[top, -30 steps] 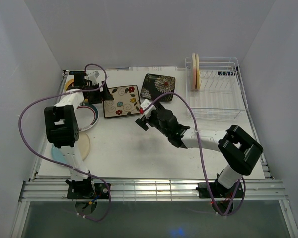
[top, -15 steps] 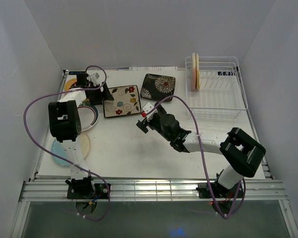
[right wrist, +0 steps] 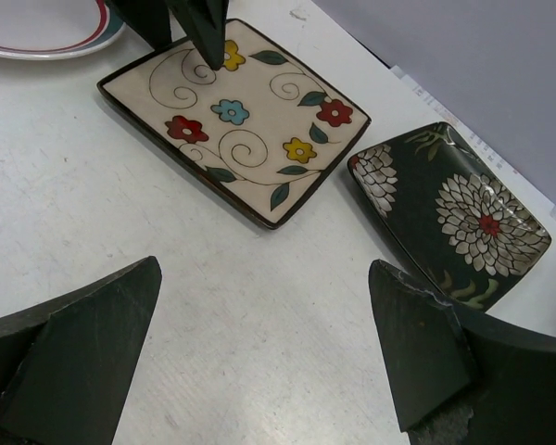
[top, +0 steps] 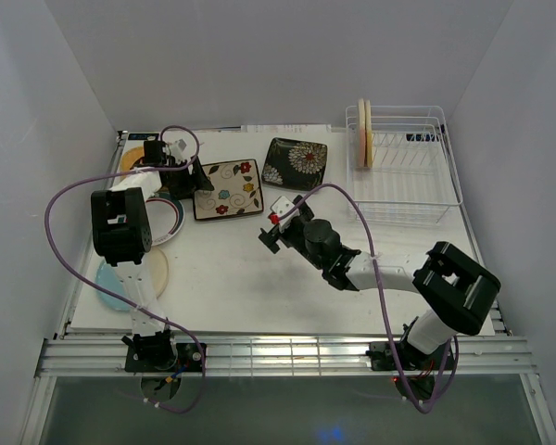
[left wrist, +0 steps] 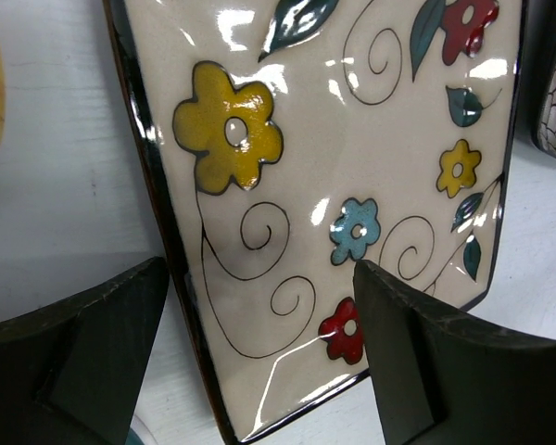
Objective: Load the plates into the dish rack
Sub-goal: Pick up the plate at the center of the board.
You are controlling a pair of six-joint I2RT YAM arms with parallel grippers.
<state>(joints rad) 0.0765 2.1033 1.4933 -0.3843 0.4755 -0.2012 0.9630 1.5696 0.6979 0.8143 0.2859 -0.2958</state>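
The square cream floral plate (top: 227,190) lies flat on the table at the back left. My left gripper (top: 187,177) hangs open over its left edge. In the left wrist view that plate (left wrist: 334,158) runs between the two dark fingers (left wrist: 74,357), its left rim inside the gap, and nothing is gripped. The square black floral plate (top: 295,163) lies to its right. My right gripper (top: 276,223) is open above bare table, short of both plates (right wrist: 236,120). The white wire dish rack (top: 417,181) stands at the back right, with two round plates (top: 362,134) upright at its left end.
A white round plate with a coloured rim (top: 167,220) lies under the left arm. A yellow-cream plate (top: 156,271) and a blue one (top: 107,281) lie near the left edge, an orange one (top: 131,158) in the back left corner. Purple cables loop over both arms.
The right gripper has drawn back a little toward the near side. The left gripper has settled slightly lower over the cream plate's edge, its jaws a touch narrower.
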